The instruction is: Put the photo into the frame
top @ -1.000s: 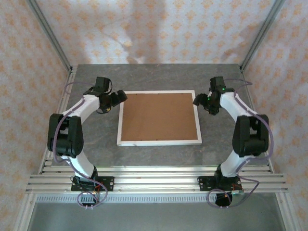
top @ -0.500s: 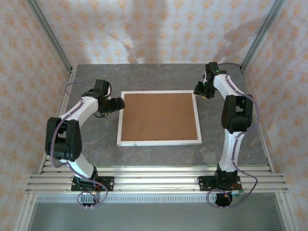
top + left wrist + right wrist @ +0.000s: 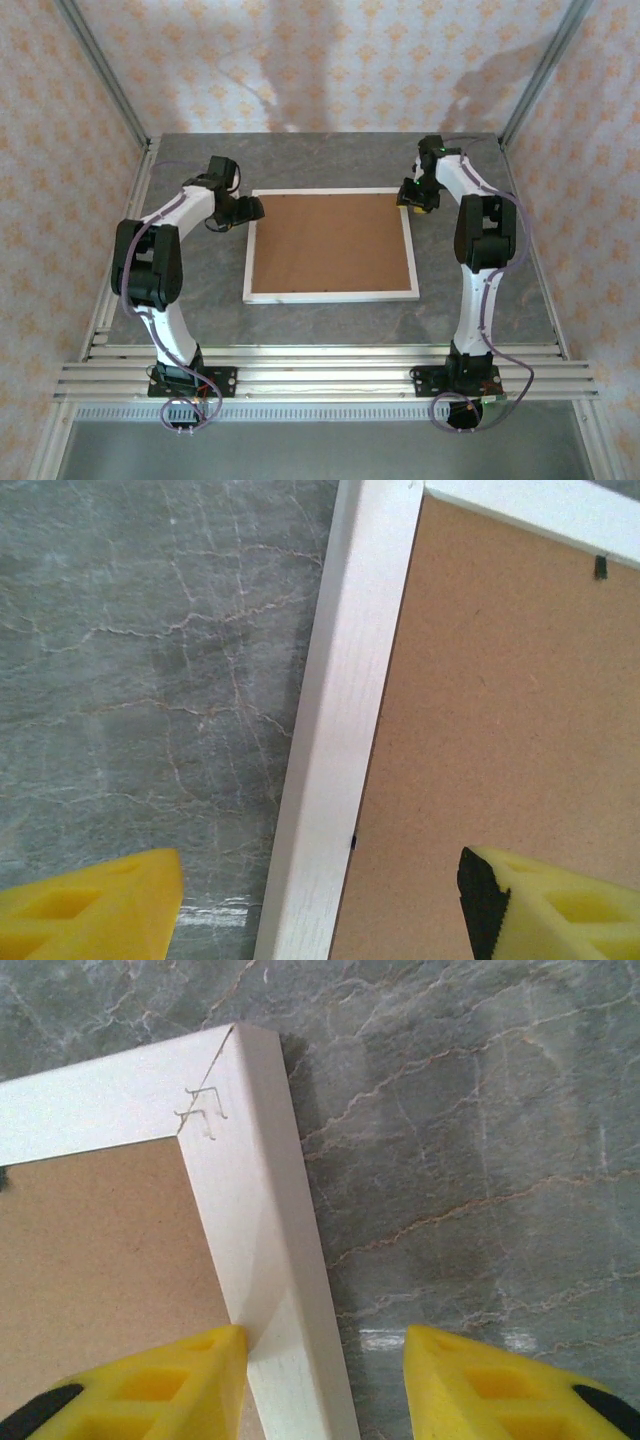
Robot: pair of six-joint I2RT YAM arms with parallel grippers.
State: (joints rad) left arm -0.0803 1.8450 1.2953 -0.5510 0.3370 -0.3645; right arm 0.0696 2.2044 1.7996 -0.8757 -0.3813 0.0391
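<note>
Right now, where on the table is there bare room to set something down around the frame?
Bare table borders the frame along its near rail, and along its far rail up to the back wall. Crowded: both far corners, where the left end effector and right end effector straddle the white rails, open.

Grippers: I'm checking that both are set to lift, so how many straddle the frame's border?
2. The left gripper straddles the left rail of the frame near its far corner. The right gripper straddles the right rail near its far corner. Both are open.
</note>
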